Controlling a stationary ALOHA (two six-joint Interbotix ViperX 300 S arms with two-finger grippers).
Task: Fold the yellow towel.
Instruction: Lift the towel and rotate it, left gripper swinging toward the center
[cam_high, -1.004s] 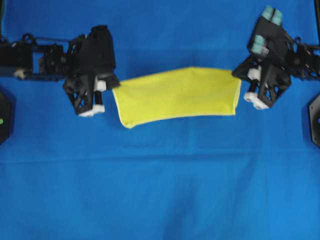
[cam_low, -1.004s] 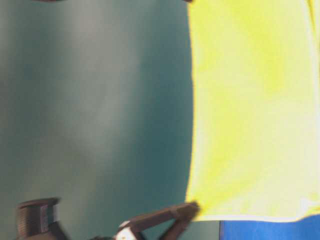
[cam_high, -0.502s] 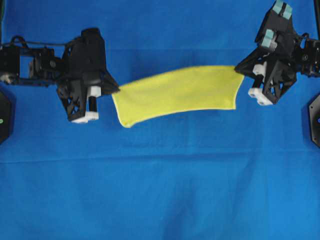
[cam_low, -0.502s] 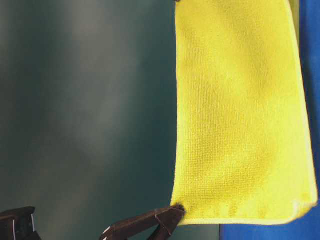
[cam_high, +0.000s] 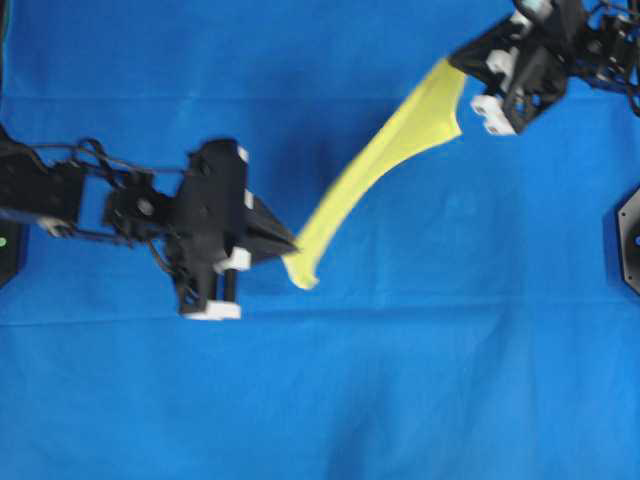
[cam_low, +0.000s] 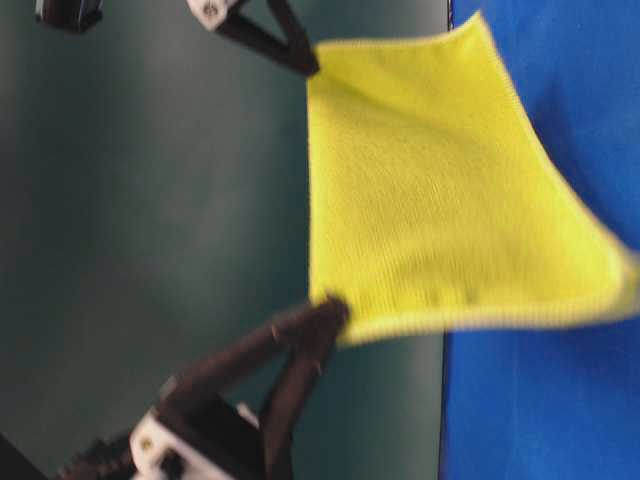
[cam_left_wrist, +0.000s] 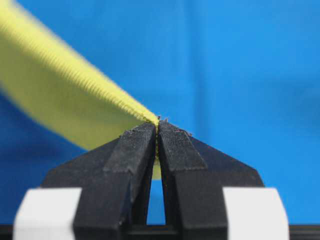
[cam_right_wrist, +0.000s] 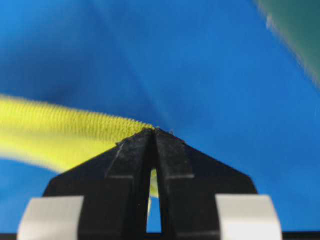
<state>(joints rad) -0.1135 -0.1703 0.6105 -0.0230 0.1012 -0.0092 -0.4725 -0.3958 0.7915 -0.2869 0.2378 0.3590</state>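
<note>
Overhead, yellow towel pinched between left hand, right hand; no writing legible

In your overhead view, the square yellow microfibre towel stretches diagonally above the blue cloth-covered table, between the two black grippers. The left gripper sits at its lower-left end, left of centre; the right gripper sits at its upper-right end, near the far right corner.

The yellow towel hangs stretched diagonally above the blue surface.
</note>
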